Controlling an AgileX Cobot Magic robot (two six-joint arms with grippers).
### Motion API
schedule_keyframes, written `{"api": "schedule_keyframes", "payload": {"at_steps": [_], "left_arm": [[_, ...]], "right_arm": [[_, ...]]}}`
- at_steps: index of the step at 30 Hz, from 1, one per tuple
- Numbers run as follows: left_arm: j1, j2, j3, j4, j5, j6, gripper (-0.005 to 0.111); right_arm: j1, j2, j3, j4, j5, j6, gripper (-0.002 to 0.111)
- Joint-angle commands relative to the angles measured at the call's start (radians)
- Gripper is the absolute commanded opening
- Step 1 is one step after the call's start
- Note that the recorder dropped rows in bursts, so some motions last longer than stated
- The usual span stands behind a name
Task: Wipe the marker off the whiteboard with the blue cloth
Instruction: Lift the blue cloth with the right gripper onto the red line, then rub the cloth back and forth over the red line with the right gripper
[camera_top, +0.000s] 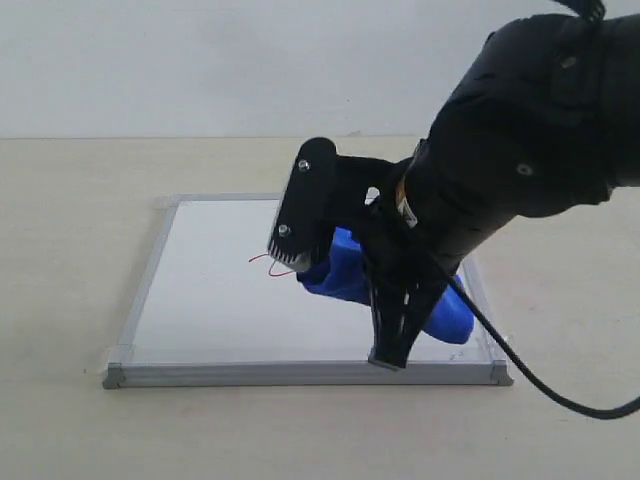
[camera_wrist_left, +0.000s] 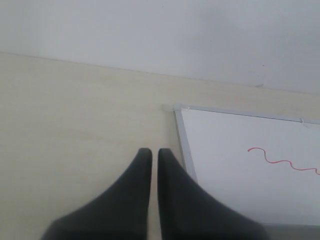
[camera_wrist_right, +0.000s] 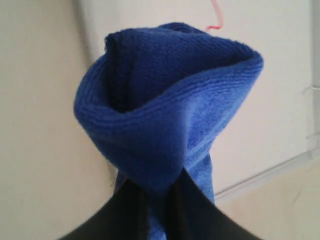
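Most wiping seems left: the thin red wavy marker line (camera_wrist_left: 282, 162) shows on the grey-framed white whiteboard (camera_top: 200, 290). Right jaws pinch the bunched royal-blue microfibre cloth (camera_top: 345, 272) near its middle (left jaws, nearly shut, hold nothing).

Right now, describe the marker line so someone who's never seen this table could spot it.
Find the grey-framed whiteboard lying flat on the pale table. On its white surface, right beside the bunched blue cloth, runs a short wavy marker line. It is thin and red, the only drawn mark in view on the board.
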Motion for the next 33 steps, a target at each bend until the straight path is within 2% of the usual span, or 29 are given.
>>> {"api": "schedule_keyframes", "payload": {"at_steps": [1, 5, 11, 14, 20, 23, 28, 33], "left_arm": [[0.003, -0.003, 0.004, 0.003, 0.001, 0.006, 0.004], [0.003, -0.003, 0.004, 0.003, 0.001, 0.006, 0.004], [0.003, -0.003, 0.004, 0.003, 0.001, 0.006, 0.004], [0.003, -0.003, 0.004, 0.003, 0.001, 0.006, 0.004], [0.003, -0.003, 0.004, 0.003, 0.001, 0.006, 0.004], [0.003, -0.003, 0.004, 0.003, 0.001, 0.006, 0.004], [0.003, -0.003, 0.004, 0.003, 0.001, 0.006, 0.004], [0.003, -0.003, 0.004, 0.003, 0.001, 0.006, 0.004]], "right_arm": [[-0.044, 0.047, -0.047, -0.051, -0.064, 0.121, 0.000], [-0.130, 0.201, -0.282, 0.103, 0.030, 0.147, 0.000], [-0.160, 0.411, -0.548, 0.256, 0.212, 0.143, 0.000], [-0.163, 0.511, -0.629, 0.281, 0.245, 0.141, 0.000], [-0.161, 0.675, -0.757, 0.389, 0.220, 0.151, 0.000], [-0.161, 0.731, -0.804, 0.385, 0.218, 0.199, 0.000], [-0.191, 0.810, -0.824, 0.312, 0.327, 0.217, 0.000], [-0.279, 0.864, -0.824, 0.208, 0.476, 0.306, 0.000]]}}
